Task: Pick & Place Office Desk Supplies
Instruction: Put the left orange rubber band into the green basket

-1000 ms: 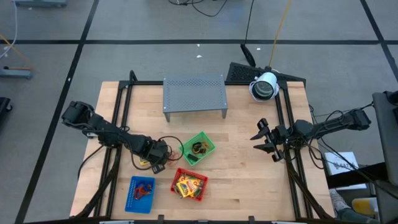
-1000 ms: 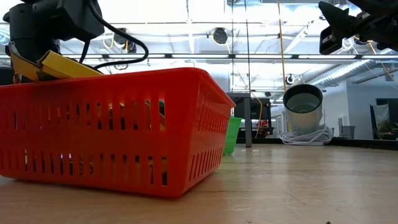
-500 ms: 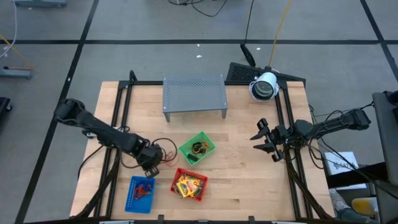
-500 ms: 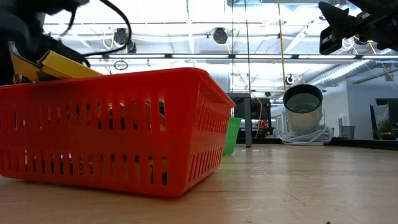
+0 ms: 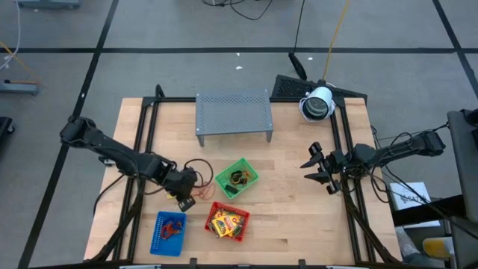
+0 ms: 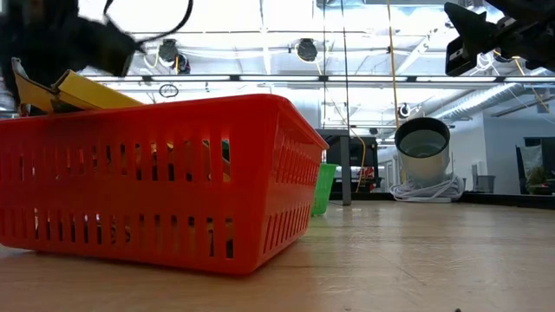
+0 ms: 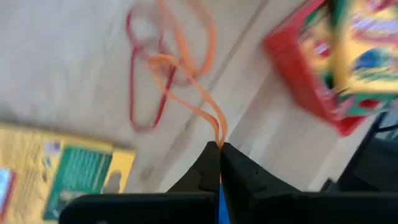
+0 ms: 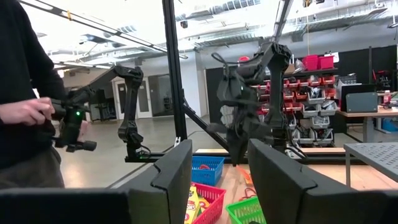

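My left gripper [image 5: 185, 197] is shut on a thin orange rubber band [image 7: 186, 93] over the table's near left part, between the blue tray [image 5: 169, 232] and the green tray [image 5: 237, 178]. The orange band is tangled with a red band [image 7: 138, 81]; in the high view the bands [image 5: 202, 193] show as faint loops on the wood. A yellow packet [image 7: 62, 174] lies flat on the table beside them. The red tray [image 5: 226, 222] holds more yellow packets [image 6: 82, 91]. My right gripper [image 5: 315, 169] waits open at the table's right side. My left gripper pinches a narrow end of the orange band's loop [image 7: 217, 135] between its two fingertips, coming steeply from above. Two strands run from the tips to the tangle with the red band. Whether the far loops rest on the wood, I cannot tell.
A grey perforated rack [image 5: 233, 113] stands at the far middle, a white round device [image 5: 317, 103] at the far right. The green tray holds dark small items. The blue tray holds red bands. A person stands at the table's near side. Bare wood spans the middle right.
My left gripper has risen from the table near the red tray. The band loops still show on the wood beside the gripper. My right arm has kept still.
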Controlling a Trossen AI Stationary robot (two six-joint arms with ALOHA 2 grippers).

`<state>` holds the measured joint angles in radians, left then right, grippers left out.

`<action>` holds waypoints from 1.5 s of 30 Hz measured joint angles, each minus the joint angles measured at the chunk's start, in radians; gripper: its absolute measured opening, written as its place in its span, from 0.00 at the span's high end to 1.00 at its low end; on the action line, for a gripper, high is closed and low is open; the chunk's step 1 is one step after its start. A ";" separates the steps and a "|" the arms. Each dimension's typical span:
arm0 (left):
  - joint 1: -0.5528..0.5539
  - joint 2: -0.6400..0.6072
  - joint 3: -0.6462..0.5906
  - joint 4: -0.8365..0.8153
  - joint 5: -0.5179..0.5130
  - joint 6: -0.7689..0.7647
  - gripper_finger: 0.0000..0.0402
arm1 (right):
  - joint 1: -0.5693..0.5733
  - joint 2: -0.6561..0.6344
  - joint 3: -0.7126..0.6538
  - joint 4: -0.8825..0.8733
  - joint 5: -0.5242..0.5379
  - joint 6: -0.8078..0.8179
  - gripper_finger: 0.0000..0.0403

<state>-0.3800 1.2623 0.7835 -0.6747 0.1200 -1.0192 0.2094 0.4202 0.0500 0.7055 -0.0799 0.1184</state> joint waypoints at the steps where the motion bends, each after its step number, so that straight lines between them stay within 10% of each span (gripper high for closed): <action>1: 0.005 0.001 0.026 -0.014 -0.021 0.027 0.99 | 0.000 0.000 0.000 0.000 0.000 0.000 0.64; 9: 0.069 0.059 0.298 -0.207 -0.204 0.277 0.99 | 0.000 0.000 0.000 0.000 0.000 0.000 0.63; 21: 0.186 0.471 0.735 -0.238 -0.270 0.656 0.99 | 0.000 0.000 0.000 0.000 0.000 0.000 0.64; 45: 0.240 0.669 0.702 -0.180 -0.211 0.591 0.96 | 0.000 0.000 0.000 -0.002 0.000 0.000 0.64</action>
<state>-0.1401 1.9312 1.4856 -0.8542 -0.0908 -0.4278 0.2092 0.4198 0.0501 0.7033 -0.0799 0.1184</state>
